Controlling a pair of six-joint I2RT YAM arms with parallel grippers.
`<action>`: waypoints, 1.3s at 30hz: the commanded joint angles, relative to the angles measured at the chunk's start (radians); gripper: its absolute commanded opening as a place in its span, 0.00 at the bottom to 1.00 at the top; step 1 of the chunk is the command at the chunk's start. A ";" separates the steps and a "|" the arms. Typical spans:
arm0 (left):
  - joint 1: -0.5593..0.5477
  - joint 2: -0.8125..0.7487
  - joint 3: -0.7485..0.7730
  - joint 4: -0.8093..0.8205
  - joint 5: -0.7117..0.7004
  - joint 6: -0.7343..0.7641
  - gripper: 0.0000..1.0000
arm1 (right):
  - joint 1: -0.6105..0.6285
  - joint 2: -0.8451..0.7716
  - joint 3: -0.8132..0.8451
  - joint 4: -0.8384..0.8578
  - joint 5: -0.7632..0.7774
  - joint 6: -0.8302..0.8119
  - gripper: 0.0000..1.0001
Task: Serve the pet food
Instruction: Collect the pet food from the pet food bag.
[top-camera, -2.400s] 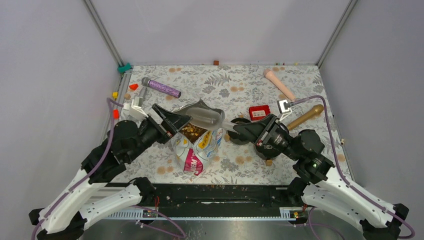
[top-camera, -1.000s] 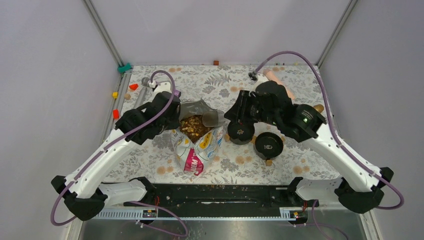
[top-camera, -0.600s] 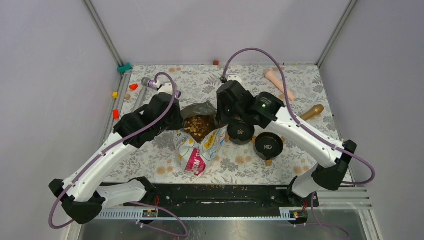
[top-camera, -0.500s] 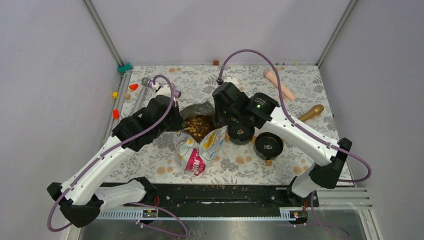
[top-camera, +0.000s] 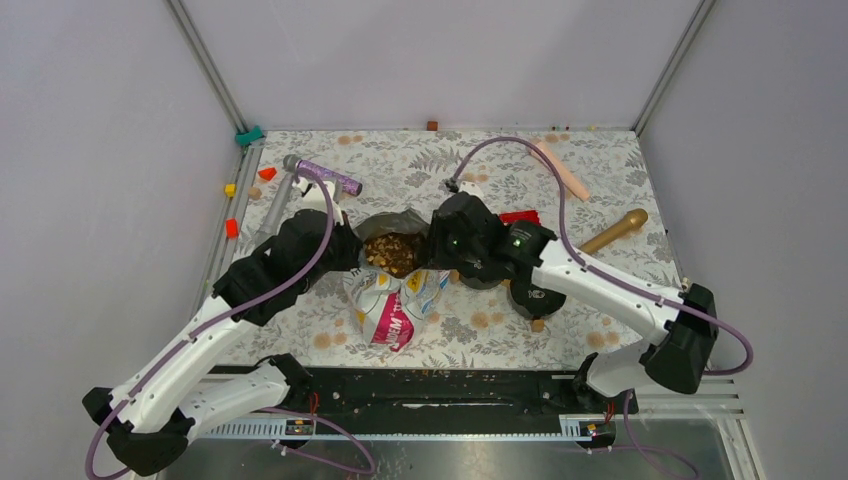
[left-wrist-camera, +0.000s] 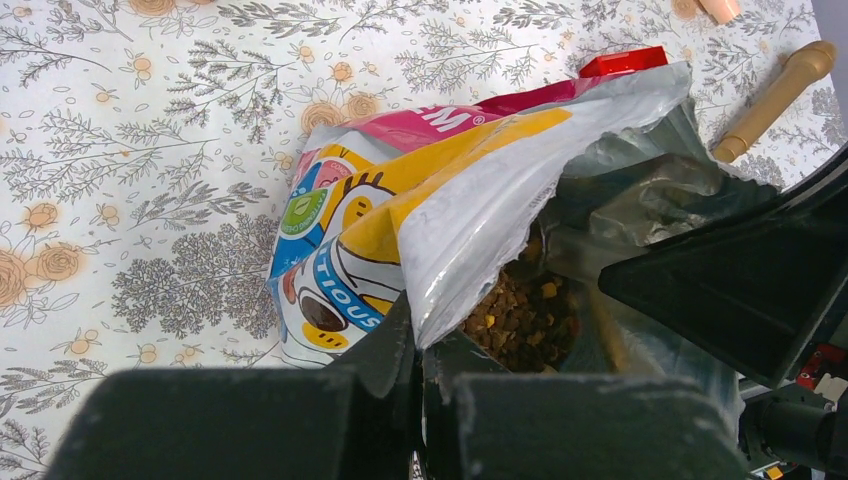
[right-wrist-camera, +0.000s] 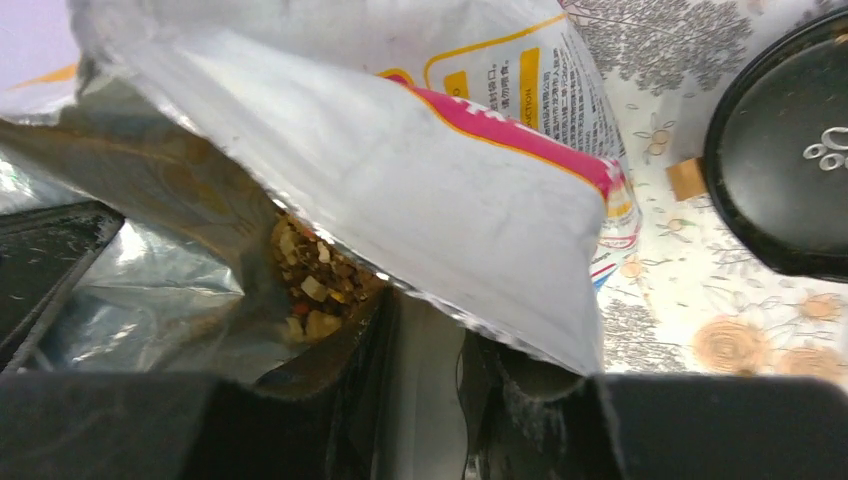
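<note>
1. Left edge of the table (top-camera: 470, 330): a few small coloured blocks (top-camera: 232, 228), loose. A purple wand (top-camera: 325, 177) lies near the far-left corner.
2. Left gripper (left-wrist-camera: 418, 350): fingers pressed together on the left lip of the bag (top-camera: 390, 300), pinching the foil and holding that side of the mouth up.
3. The bag sits mid-table, yellow, white and pink with a cartoon print. Its long axis runs from near edge to far edge. The bottom is toward the near edge, and the open mouth is at the far end, facing up.
4. Pet food (top-camera: 390, 252): all of it seen is inside the bag's mouth, a heap of small brown, tan and reddish pieces against the silver lining.
5. Right gripper (right-wrist-camera: 425, 345): at the right lip of the bag, fingers closed on a translucent handle (right-wrist-camera: 420, 400). The handle runs under the lip toward the kibble, and its far end is hidden.
6. Black round dish (top-camera: 537, 293), just right of the bag: only its dark face with a white paw mark shows. A small tan cube (top-camera: 537, 324) lies beside it on the near side.
7. Red box (top-camera: 518, 216), beyond the right arm.
8. Wooden club-shaped piece (top-camera: 612, 231), toward the right edge. A peach stick (top-camera: 562, 172) lies near the far edge.
</note>
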 joint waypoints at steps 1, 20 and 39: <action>0.004 -0.026 0.000 0.114 0.001 0.003 0.00 | 0.008 -0.101 -0.154 0.387 -0.186 0.235 0.00; 0.003 -0.036 -0.022 0.147 0.111 -0.007 0.00 | 0.000 -0.576 -0.630 0.746 0.028 0.514 0.00; 0.002 -0.053 -0.037 0.169 0.159 -0.005 0.00 | 0.000 -0.730 -0.733 0.795 0.053 0.608 0.00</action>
